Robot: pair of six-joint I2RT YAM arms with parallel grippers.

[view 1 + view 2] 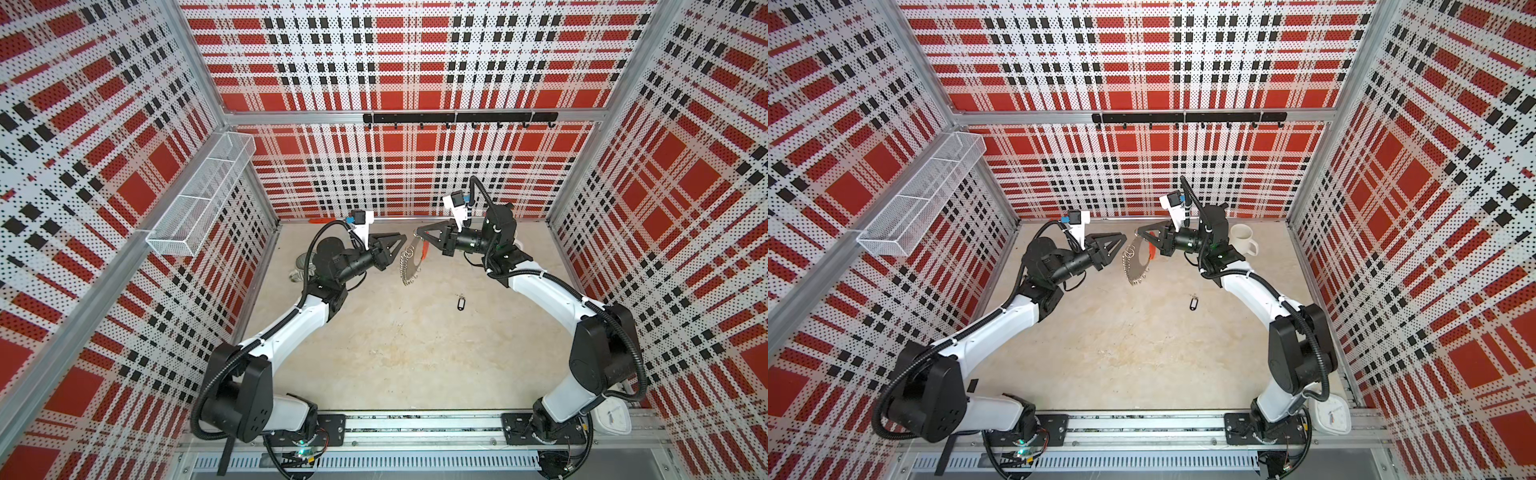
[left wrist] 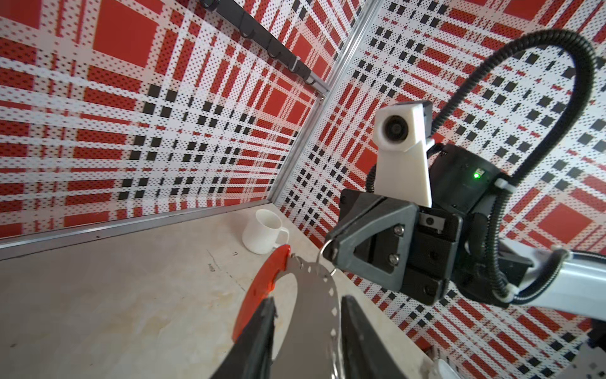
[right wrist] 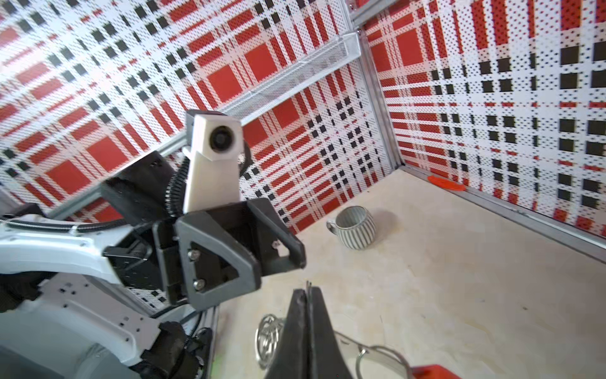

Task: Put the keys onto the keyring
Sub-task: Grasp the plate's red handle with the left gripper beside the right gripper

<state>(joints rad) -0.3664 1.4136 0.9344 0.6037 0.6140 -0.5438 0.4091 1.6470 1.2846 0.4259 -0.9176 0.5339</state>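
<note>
Over the back half of the tabletop (image 1: pixel 395 365), tip to tip and close together: the left hand (image 1: pixel 401 240) and the right hand (image 1: pixel 417 233).

In the right hand, clamped fully together: the top edge of the keyring (image 1: pixel 409 264). In the right wrist view, a thin sliver of metal poking out between the pressed fingers (image 3: pixel 295 328). Hanging from that grip clear of the tabletop, tilted, seen narrower in the top left view than in the top right view. Red segment on the side toward the right arm, fringe of small wire loops down the side toward the left arm.

Left hand partly open, with one finger (image 2: pixel 259 328) on each side of the keyring's grey band in the left wrist view, close by the red segment. Impossible to tell whether touching the metal or just clear of it.

Nearer the front, flat on the bare tabletop, well apart from both hands and from the keyring: the keys (image 1: pixel 460 302), a tiny silver key joined to a black oblong tag.

Behind the right arm, near the back right corner: a white mug (image 1: pixel 1243 239), upright. Near the left wall, mostly hidden by the left arm in a top view: a grey striped mug (image 3: pixel 355 226). At the foot of the back wall: a flat red piece (image 3: pixel 446 183). On the left wall, a white wire basket (image 1: pixel 199 195); on the back wall, a black rail of hooks (image 1: pixel 457 117).
</note>
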